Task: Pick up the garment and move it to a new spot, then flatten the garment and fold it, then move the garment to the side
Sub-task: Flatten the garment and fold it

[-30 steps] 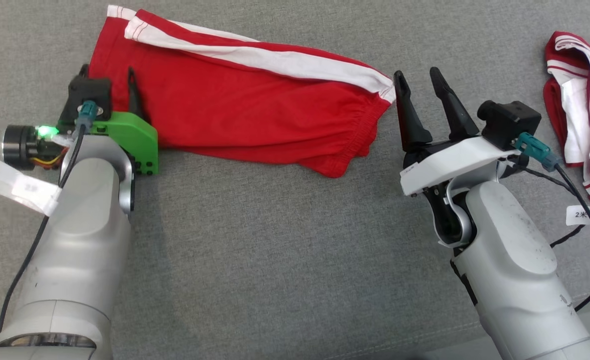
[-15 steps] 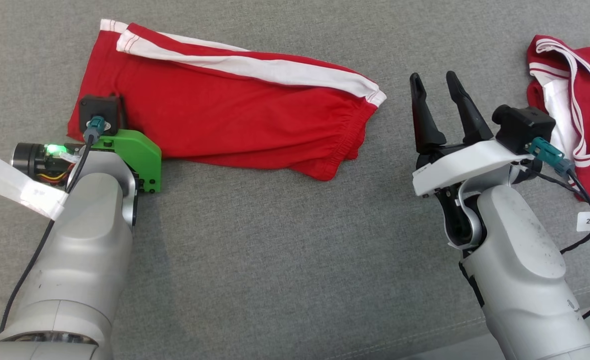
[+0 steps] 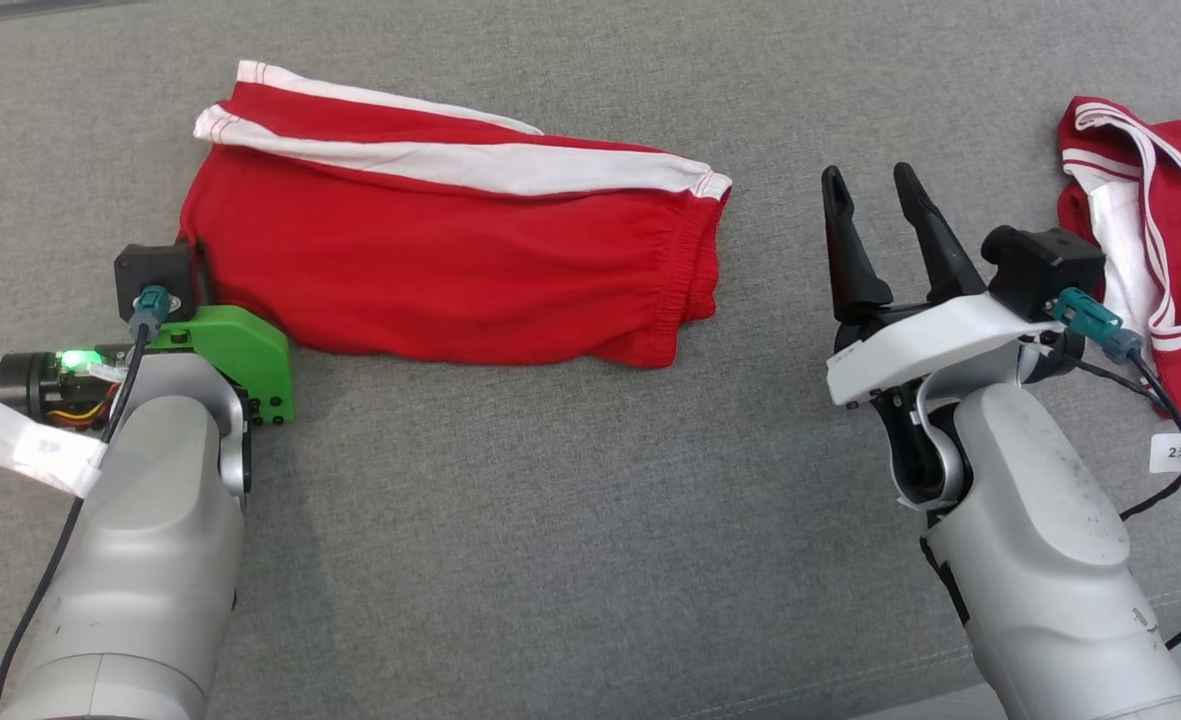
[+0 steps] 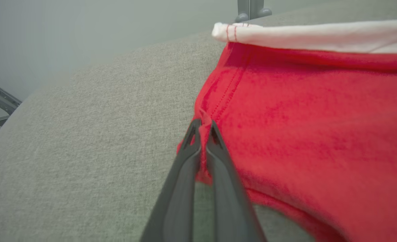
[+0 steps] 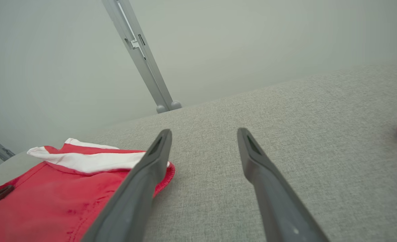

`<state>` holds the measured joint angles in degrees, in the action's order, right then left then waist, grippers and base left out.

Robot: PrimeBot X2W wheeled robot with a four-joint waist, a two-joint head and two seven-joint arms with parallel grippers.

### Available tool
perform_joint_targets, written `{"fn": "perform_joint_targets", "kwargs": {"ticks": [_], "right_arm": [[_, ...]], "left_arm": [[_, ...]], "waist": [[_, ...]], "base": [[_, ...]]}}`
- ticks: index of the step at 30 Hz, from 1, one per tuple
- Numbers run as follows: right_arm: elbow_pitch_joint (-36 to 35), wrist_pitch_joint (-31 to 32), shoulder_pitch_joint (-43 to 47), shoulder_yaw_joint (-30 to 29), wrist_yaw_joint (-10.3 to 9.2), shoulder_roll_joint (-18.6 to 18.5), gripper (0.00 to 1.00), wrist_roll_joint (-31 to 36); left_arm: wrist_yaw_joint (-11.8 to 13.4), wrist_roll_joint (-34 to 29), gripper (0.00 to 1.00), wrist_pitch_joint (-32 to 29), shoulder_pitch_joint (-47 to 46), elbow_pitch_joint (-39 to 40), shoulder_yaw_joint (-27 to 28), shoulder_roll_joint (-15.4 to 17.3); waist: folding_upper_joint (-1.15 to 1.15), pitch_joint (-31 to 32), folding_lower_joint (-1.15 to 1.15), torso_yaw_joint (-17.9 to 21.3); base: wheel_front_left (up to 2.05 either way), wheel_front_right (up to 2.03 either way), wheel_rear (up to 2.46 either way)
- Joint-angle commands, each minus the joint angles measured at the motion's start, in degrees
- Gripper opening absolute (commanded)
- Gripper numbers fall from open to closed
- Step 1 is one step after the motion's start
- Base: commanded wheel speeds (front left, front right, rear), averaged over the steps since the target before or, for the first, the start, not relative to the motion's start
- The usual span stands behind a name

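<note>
The garment (image 3: 450, 270) is a pair of red shorts with a white side stripe, lying flat on the grey fabric surface (image 3: 550, 520). My left gripper (image 4: 203, 126) is shut on its near left hem corner, with a pinch of red cloth (image 4: 302, 134) between the fingertips. In the head view the black wrist camera partly covers those fingers. My right gripper (image 3: 868, 180) hovers open and holds nothing, to the right of the waistband end. Seen from the right wrist, my right gripper (image 5: 204, 132) has the garment (image 5: 60, 195) at its lower left.
Another red and white piece of clothing (image 3: 1160, 250) lies crumpled at the far right edge, close to my right wrist camera. A metal frame post (image 5: 141, 57) rises behind the surface's far edge. Bare grey fabric spreads in front of the garment.
My left gripper has closed on the garment's hem corner and drawn a little toward me. The garment shifted slightly left, away from the right gripper. The head camera also moved.
</note>
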<state>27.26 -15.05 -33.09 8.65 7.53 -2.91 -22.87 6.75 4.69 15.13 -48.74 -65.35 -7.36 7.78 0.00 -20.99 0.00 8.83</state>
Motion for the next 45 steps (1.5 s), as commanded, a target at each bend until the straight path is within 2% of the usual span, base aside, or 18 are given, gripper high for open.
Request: {"fn": "perform_joint_targets", "kwargs": {"ticks": [1,2,8,11,12,13,19,31,37,38,40,41,45], "right_arm": [[0.08,-0.16,0.63,0.26,-0.1,-0.1,1.0,0.06],[0.08,-0.16,0.65,0.4,-0.1,-0.1,1.0,-0.12],[-0.11,-0.16,0.52,1.1,-0.1,-0.12,1.0,-0.61],[-0.08,-0.16,0.83,1.31,-0.1,-0.09,1.0,-0.58],[0.09,-0.17,1.05,1.37,-0.1,-0.09,1.0,-0.5],[0.24,-0.16,1.2,1.3,-0.1,-0.11,1.0,-0.41],[1.66,-0.16,2.78,-0.03,-0.1,-0.09,1.0,0.47],[5.29,-0.16,11.57,-1.37,-0.1,-0.11,1.0,1.7],[6.03,-0.16,15.66,-0.76,-0.09,-0.09,1.0,2.03],[6.17,-0.16,16.11,-0.68,-0.09,-0.11,1.0,2.02],[6.35,-0.16,16.67,-0.4,-0.1,-0.11,1.0,1.81],[6.36,-0.16,16.77,-0.26,-0.1,-0.11,1.0,1.78],[6.42,-0.16,16.82,0.96,-0.1,-0.11,1.0,1.05]], "left_arm": [[0.49,0.67,0.11,-0.03,0.74,0.1,0.35,0.57],[0.69,1.13,1.0,-0.04,1.15,-0.03,0.74,0.62],[1.0,2.81,1.0,-0.09,1.95,-2.67,1.9,0.46],[0.25,3.56,1.0,-0.14,2.33,-3.92,2.25,0.27],[-0.16,3.73,0.2,-0.14,2.7,-4.42,2.13,0.19],[-0.34,3.81,0.0,-0.14,2.94,-4.73,1.99,0.12],[-1.35,4.36,0.0,-0.14,5.95,-4.18,1.64,-0.53],[-3.03,6.61,0.0,-0.04,22.66,7.17,2.95,-3.66],[-2.38,6.1,0.0,-0.03,28.67,11.88,2.82,-4.15],[-2.19,6.18,0.02,-0.02,29.53,12.73,3.06,-4.22],[-1.84,5.62,0.87,-0.02,30.62,14.93,3.12,-4.33],[-1.69,5.55,1.0,-0.03,31.17,15.7,3.24,-4.38],[-0.96,4.38,1.0,-0.02,33.08,20.6,3.6,-4.52]], "waist": [[0.0,0.15,0.0,0.05],[0.0,0.18,0.0,0.11],[0.0,0.39,0.0,0.82],[0.0,0.78,0.0,1.14],[0.0,1.09,0.0,1.23],[0.0,1.4,0.0,1.24],[0.0,5.22,0.0,0.41],[0.0,18.51,0.0,-4.9],[0.0,20.45,0.0,-6.71],[0.0,20.44,0.0,-6.9],[0.0,20.32,0.0,-7.17],[0.0,20.23,0.0,-7.27],[0.0,19.28,0.0,-7.69]], "base": [[0.0,0.0,0.0],[0.0,0.0,0.0],[0.0,0.0,0.0],[0.0,0.0,0.0],[0.0,0.0,0.0],[0.0,0.0,0.0],[0.0,0.0,0.0],[0.0,0.0,0.0],[0.0,0.0,0.0],[0.0,0.0,0.0],[0.0,0.0,0.0],[0.0,0.0,0.0],[0.0,0.0,0.0]]}}
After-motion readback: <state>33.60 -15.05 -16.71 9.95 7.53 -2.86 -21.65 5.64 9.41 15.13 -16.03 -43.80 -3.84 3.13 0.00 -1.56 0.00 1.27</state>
